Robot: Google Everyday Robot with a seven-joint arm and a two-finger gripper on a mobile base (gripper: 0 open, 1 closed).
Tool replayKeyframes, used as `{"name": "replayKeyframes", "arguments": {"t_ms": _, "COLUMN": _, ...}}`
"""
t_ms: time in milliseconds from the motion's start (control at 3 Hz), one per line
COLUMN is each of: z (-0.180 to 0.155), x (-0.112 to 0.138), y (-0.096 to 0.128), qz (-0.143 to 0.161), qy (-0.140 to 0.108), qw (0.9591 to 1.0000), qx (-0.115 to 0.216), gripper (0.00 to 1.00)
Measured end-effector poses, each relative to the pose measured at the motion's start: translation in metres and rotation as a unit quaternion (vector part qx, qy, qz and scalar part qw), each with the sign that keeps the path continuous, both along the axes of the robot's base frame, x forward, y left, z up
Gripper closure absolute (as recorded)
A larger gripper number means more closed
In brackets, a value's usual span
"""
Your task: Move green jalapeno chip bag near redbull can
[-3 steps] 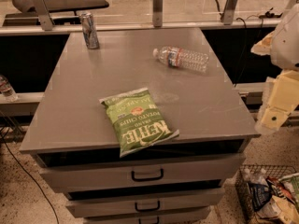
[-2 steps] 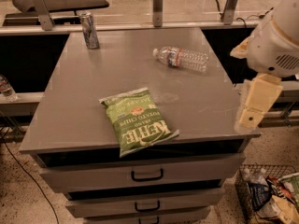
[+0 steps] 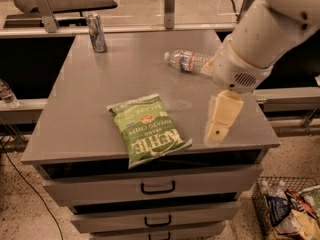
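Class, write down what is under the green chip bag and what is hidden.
The green jalapeno chip bag lies on the grey cabinet top, one corner past its front edge. The surface beneath is covered. The gripper hangs beside it.

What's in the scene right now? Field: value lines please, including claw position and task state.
surface: grey drawer cabinet top
green jalapeno chip bag: lying flat at front centre, its lower end at the front edge
redbull can: upright, back left corner
water bottle: on its side, back right, partly behind the arm
claw: above the front right of the top, to the right of the bag, apart from it
task state: bag not held, well apart from the can
floor: wire basket of snack packets, lower right
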State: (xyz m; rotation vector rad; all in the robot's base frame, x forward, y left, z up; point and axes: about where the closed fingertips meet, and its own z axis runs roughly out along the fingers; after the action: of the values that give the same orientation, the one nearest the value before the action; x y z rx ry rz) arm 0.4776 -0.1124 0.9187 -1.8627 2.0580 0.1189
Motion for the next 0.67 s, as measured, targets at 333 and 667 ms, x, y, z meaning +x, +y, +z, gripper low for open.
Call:
{"name": "replayKeyframes", "arguments": {"t_ms": 333, "z": -0.027, "x": 0.006, "y": 0.025, "qz": 0.013, "qy": 0.018, "qw": 0.9996, "qx": 0.016, "gripper": 0.00}}
{"name": "replayKeyframes", "arguments": {"t_ms": 667, "z": -0.047, "x": 0.008, "y": 0.044, "qz": 0.014, "qy": 0.037, "qw": 0.9985, "qx": 0.038, "gripper": 0.00}}
